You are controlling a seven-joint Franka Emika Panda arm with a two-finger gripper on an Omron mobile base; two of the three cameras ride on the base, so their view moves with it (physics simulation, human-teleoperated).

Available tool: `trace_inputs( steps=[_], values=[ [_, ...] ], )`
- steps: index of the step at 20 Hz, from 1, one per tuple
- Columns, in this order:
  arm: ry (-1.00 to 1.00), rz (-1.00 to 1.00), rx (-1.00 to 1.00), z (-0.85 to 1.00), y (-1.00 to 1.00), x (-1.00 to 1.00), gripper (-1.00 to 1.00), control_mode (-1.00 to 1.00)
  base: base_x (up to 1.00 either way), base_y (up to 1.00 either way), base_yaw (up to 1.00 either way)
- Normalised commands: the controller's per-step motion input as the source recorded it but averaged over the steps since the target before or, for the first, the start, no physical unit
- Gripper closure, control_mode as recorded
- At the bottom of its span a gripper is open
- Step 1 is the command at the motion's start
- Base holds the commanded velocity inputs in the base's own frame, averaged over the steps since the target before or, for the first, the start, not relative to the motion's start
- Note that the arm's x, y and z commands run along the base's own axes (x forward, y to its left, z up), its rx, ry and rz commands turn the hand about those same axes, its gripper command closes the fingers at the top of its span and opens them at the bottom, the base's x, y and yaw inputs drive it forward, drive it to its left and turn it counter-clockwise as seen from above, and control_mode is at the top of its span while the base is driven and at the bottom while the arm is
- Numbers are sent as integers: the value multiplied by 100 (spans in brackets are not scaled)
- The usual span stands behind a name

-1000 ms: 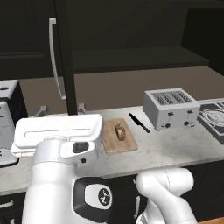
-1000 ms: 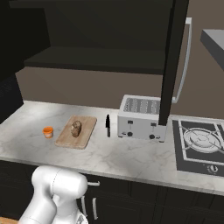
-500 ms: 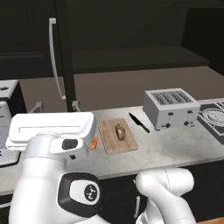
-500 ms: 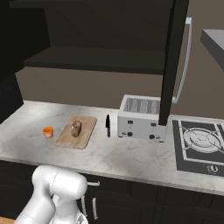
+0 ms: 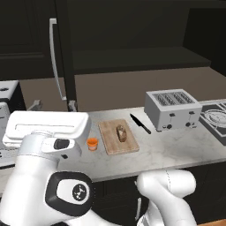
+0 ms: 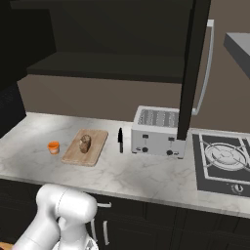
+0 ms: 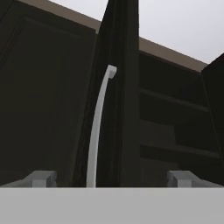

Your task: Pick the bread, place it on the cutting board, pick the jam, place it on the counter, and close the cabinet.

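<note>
A home kitchen, rendered. A long marbled counter (image 6: pixel 146 178) runs over dark lower cupboards, with a silver four-slot toaster (image 6: pixel 157 131) at its centre, a gas hob (image 6: pixel 223 158) at three o'clock of it and a black knife (image 6: pixel 120 139) at nine o'clock. A wooden cutting board (image 6: pixel 87 146) lies further left. Overhead hangs a dark wall cabinet (image 5: pixel 62 48) (door standing open), shelves visible.

Brown bread (image 5: pixel 121 133) lying on wooden cutting board (image 5: pixel 109 146), orange jam (image 5: pixel 92 144) at its 9 o'clock on marbled counter (image 5: pixel 172 148), cabinet (image 5: pixel 66 53) door open.
</note>
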Motion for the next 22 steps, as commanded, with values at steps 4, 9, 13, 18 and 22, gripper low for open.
trace_inputs(
  steps=[4, 9, 13, 18, 22],
  values=[
    [-3, -7, 0, 0, 4, 9, -100, -100, 0, 0, 0],
    [-2, -7, 1, 0, 3, 9, -100, -100, 0, 0, 0],
    [-2, -7, 1, 0, 1, 11, -100, -100, 0, 0, 0],
    [-2, -7, 2, 3, 0, 7, -100, -100, 0, 0, 0],
    [-2, -6, 1, 2, 5, 4, -100, -100, 0, 0, 0]
  ],
)
